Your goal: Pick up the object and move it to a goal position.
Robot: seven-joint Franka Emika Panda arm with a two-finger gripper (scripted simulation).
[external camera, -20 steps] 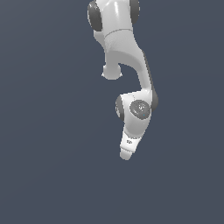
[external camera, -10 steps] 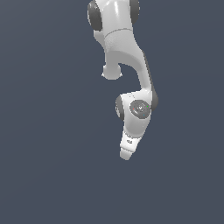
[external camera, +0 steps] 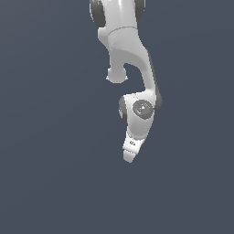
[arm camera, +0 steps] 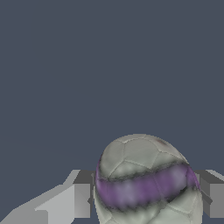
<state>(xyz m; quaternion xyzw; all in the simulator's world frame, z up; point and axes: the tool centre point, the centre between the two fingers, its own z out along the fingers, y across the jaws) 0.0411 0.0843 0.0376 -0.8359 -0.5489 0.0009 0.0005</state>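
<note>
Ball (arm camera: pixel 144 183) between hand (arm camera: pixel 146 194) fingers, moving with the hand

Grey-beige ball (arm camera: pixel 146 181) w/ purple band, btwn claw (arm camera: pixel 146 197) fingers.

Background (external camera: pixel 50 183) in the exterior view: a single uniform field of dark slate blue-grey filling the whole picture, without a visible seam, horizon or corner. No bench edge, wall, floor line, furniture or window can be made out, so nothing can be placed against an edge or corner. Lighting is even and soft. The wrist view shows the same flat blue-grey backdrop (arm camera: pixel 109 65).
</note>
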